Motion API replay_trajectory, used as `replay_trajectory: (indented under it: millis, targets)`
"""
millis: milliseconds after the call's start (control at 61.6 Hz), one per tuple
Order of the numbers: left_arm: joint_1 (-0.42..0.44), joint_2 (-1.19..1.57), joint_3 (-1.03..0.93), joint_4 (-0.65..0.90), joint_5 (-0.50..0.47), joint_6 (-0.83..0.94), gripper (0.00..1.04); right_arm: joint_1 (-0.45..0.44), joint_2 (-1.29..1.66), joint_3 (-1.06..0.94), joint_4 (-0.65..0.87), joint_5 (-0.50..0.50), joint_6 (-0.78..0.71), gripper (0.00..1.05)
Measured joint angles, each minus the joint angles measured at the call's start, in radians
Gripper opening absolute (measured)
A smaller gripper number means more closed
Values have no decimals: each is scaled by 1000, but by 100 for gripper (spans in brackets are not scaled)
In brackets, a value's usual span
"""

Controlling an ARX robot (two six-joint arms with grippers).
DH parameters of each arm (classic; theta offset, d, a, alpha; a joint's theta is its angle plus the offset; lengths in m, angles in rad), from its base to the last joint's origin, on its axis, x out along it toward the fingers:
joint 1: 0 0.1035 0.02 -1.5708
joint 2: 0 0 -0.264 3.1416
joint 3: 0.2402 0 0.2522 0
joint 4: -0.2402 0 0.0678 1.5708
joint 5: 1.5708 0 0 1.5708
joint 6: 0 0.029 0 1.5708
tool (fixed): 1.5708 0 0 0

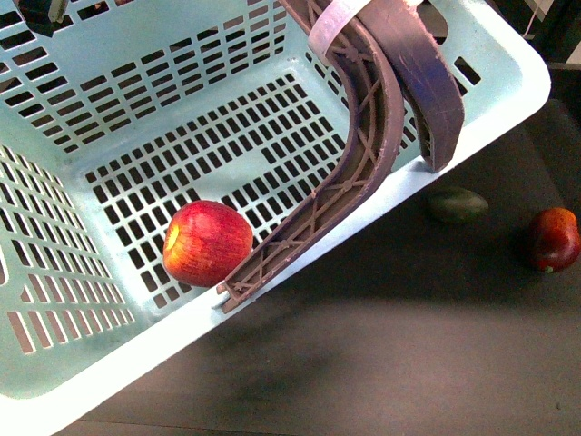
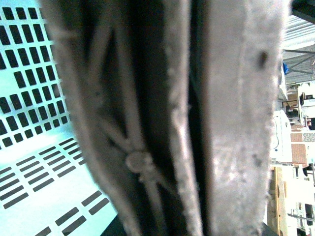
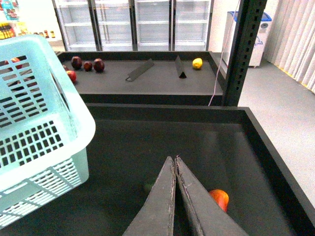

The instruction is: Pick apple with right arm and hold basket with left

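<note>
The red apple (image 1: 207, 243) lies on the slotted floor inside the mint-green basket (image 1: 109, 145), against the near wall and beside the tip of my left gripper's brownish-purple finger (image 1: 363, 154). The basket hangs tilted above the dark tray. In the left wrist view my left gripper's two fingers (image 2: 147, 123) fill the picture very close up. My left gripper is shut on the basket's wall, one finger inside and one outside. My right gripper (image 3: 175, 158) is shut and empty, out over the dark tray to the right of the basket (image 3: 44, 123). Of my arms, only the left gripper's fingers show in the front view.
A dark green oval fruit (image 1: 457, 205) and a maroon-red fruit (image 1: 555, 239) lie on the dark tray (image 1: 381, 363) right of the basket. A red-orange fruit (image 3: 219, 199) shows behind my right fingers. A dark post (image 3: 243, 49) stands at the tray's far edge. A farther tray holds several fruits.
</note>
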Motion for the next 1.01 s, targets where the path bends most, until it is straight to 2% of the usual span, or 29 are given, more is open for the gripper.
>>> replay_trajectory:
  millis: [179,292,617,1007]
  targets:
    - [0,0,0,0,0,0,15,0,-47,0,-48,0,0,2]
    - [0,0,0,0,1,0,15,0,-182,0,-203,0,0,2]
    - [0,0,0,0,0,2,15,0,-206,0,-212,1,-1,3]
    - [0,0,0,0,0,0,15,0,-206,0,-212,1,0,66]
